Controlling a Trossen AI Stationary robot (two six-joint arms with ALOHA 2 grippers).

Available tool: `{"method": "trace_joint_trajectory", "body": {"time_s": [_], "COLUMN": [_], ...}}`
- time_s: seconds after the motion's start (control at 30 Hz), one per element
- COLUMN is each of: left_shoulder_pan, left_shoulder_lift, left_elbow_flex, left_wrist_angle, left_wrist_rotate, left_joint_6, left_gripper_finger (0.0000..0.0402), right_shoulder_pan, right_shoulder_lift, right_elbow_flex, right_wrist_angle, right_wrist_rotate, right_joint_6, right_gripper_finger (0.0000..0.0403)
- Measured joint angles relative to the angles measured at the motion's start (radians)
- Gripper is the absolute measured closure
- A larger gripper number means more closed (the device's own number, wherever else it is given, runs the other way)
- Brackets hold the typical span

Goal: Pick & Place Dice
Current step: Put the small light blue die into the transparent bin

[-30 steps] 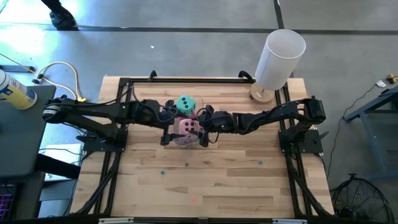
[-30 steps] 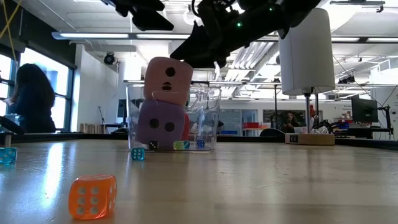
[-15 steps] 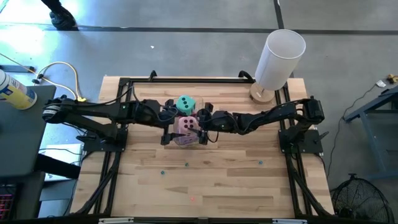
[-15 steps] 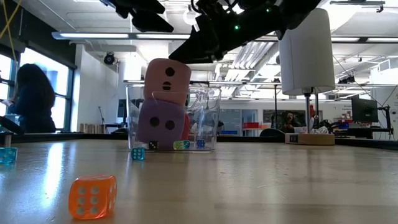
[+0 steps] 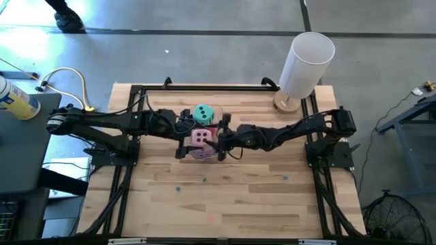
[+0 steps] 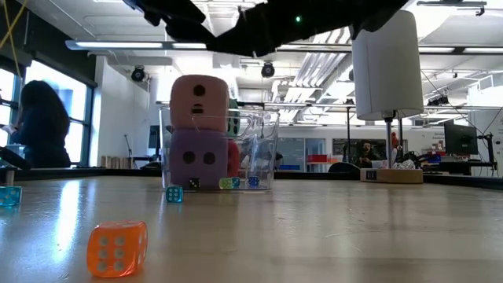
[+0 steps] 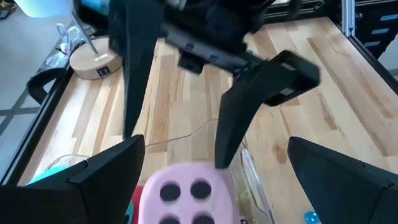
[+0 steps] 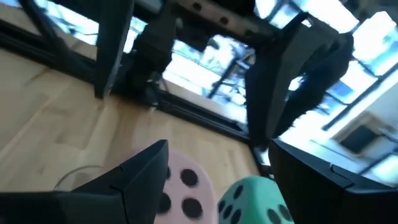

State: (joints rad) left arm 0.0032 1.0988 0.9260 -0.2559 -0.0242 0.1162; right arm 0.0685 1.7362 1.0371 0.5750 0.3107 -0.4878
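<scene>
A clear container at mid-table holds the dice. The purple die rests on its floor, and the pink die sits square on top of it, rising above the rim. The red die stands behind them, and the teal die seems to rest on it. My left gripper is open, its fingers on either side of the pink die. My right gripper is open at the pink die's right side, above the container. My right gripper comes from the table's right, slanting down. In the left wrist view one of its fingers ends at the pink die's far top edge. I cannot tell whether it touches the die.
A tall white cylinder on a round wooden base stands at the far right corner. A small orange die and tiny coloured dice lie on the wooden table near the container. A person sits in the room beyond.
My right gripper has moved up and turned, still over the container beside the pink die. The pink die, tilted on the purple one before, now sits square on it and has shifted a little. The purple die has also straightened.
</scene>
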Motion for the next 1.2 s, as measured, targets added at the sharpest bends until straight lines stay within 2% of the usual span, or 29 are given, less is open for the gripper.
{"method": "trace_joint_trajectory", "body": {"time_s": [0.1,0.3,0.4,0.5,0.6,0.7,0.73,0.8,0.97,1.03,1.1,1.2], "left_shoulder_pan": [0.000,0.000,0.000,0.000,0.000,0.000,0.000,0.000,0.000,0.000,0.000,0.000], "left_shoulder_lift": [0.000,0.000,0.000,0.000,0.000,0.000,0.000,0.000,0.000,0.000,0.000,0.001], "left_elbow_flex": [0.000,0.000,0.000,0.000,0.000,0.000,0.000,0.000,0.000,0.000,0.000,0.000], "left_wrist_angle": [-0.017,-0.020,-0.021,-0.021,-0.021,-0.021,-0.021,-0.021,-0.022,-0.022,-0.022,-0.022], "left_wrist_rotate": [0.000,0.000,0.000,0.001,0.001,0.001,0.001,0.001,0.001,0.001,0.001,0.001], "left_joint_6": [-0.001,-0.014,-0.022,-0.033,-0.042,-0.043,-0.046,-0.049,-0.042,-0.039,-0.038,-0.038], "left_gripper_finger": [0.0016,0.0016,0.0016,0.0016,0.0016,0.0016,0.0016,0.0016,0.0016,0.0016,0.0016,0.0016], "right_shoulder_pan": [0.054,0.224,0.319,0.405,0.482,0.551,0.568,0.590,0.535,0.504,0.489,0.483], "right_shoulder_lift": [-0.001,-0.001,-0.002,-0.002,-0.004,-0.033,-0.050,-0.103,-0.274,-0.313,-0.339,-0.374], "right_elbow_flex": [0.000,0.002,0.002,0.002,0.002,0.002,0.002,0.002,0.004,0.003,-0.003,-0.026], "right_wrist_angle": [0.002,-0.180,-0.294,-0.433,-0.535,-0.605,-0.638,-0.739,-1.047,-1.151,-1.207,-1.300], "right_wrist_rotate": [0.149,0.671,0.886,1.006,1.045,1.026,0.997,0.871,0.259,0.095,0.057,0.099], "right_joint_6": [-0.008,-0.015,0.041,0.177,0.296,0.405,0.447,0.561,0.917,0.993,1.057,1.143], "right_gripper_finger": [0.0133,0.0133,0.0133,0.0133,0.0133,0.0133,0.0133,0.0133,0.0133,0.0133,0.0133,0.0133]}}
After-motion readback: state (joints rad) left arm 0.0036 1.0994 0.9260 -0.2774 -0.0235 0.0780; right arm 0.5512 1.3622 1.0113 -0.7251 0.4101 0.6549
